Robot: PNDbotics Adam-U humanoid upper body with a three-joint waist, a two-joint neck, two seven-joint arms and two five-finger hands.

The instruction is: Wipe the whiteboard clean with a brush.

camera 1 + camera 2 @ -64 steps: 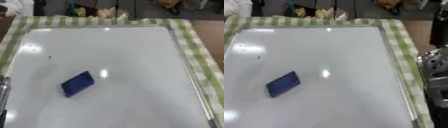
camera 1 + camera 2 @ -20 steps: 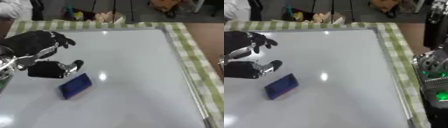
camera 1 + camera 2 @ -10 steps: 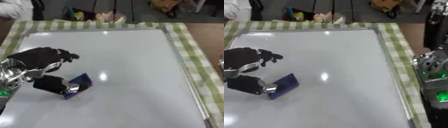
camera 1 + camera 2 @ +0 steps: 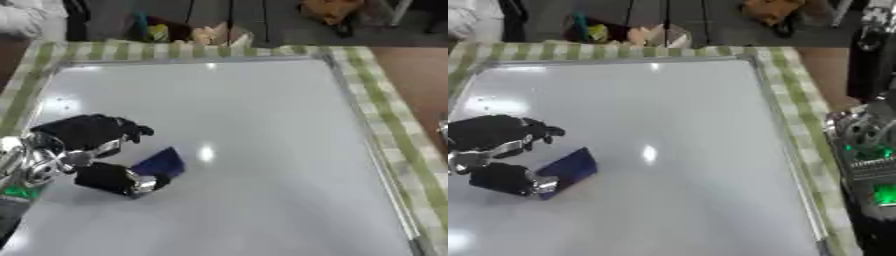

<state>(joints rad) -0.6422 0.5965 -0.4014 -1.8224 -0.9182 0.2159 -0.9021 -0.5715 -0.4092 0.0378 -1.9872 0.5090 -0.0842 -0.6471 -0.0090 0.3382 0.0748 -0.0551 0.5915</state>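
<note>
This looks like a robotics lab or test room set up for trials. A large whiteboard [image 4: 262, 150] lies flat on a table covered with a green and white checked cloth [image 4: 385, 115], not a normal spot for one. At the right edge stands robot hardware with exposed silver joints and glowing green indicator lights [image 4: 877, 192]. Beyond the far edge the floor is dark, with loose clutter [image 4: 188, 32] and what seem to be stand legs.

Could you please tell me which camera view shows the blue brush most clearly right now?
The right eye view: the blue brush shows more of its face beside the left hand. The left eye view shows the same brush, smaller beyond the thumb.
</note>
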